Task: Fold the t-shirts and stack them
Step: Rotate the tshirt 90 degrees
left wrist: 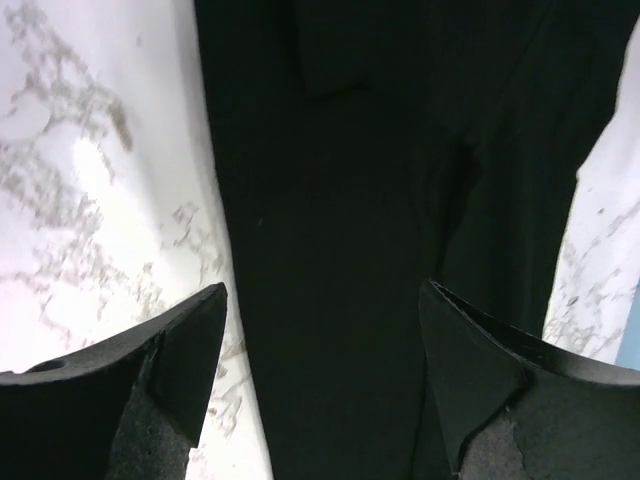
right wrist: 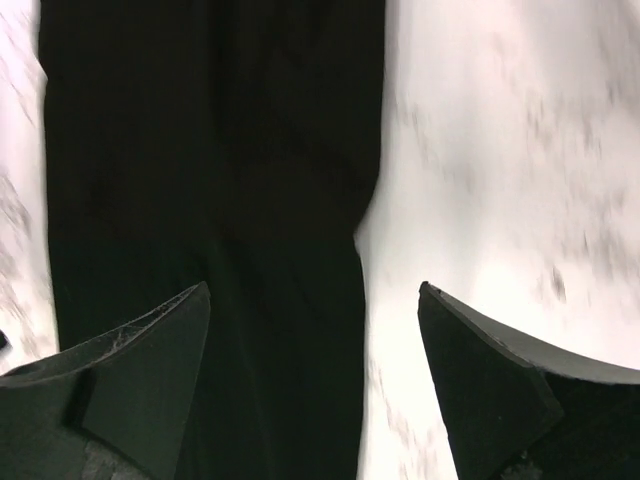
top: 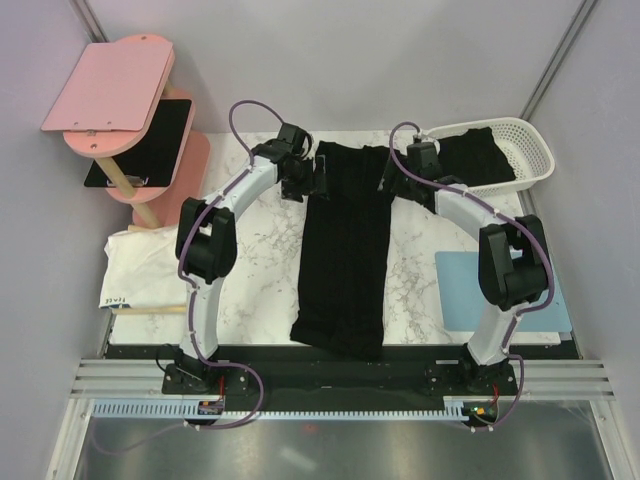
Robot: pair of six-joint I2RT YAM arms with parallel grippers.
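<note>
Halving step: t-shirt (top: 340,250) a long strip on surface (top: 262,262). My left claw (top: 318,178), right claw (top: 388,180) apart over far end (holding nothing). Next: pinch corners, fold nearward.

Robotics lab test cell: plain grey partition walls (top: 380,60), aluminium mounting rails (top: 130,378), marble-patterned tabletop (top: 260,270).

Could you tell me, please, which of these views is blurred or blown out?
Top view: sharp and evenly lit, though the shirt reads as flat black. Left wrist view: fairly sharp, with the table blown out to white on the left. Right wrist view: the table's veins are smeared by motion blur, and it is overexposed too.
</note>
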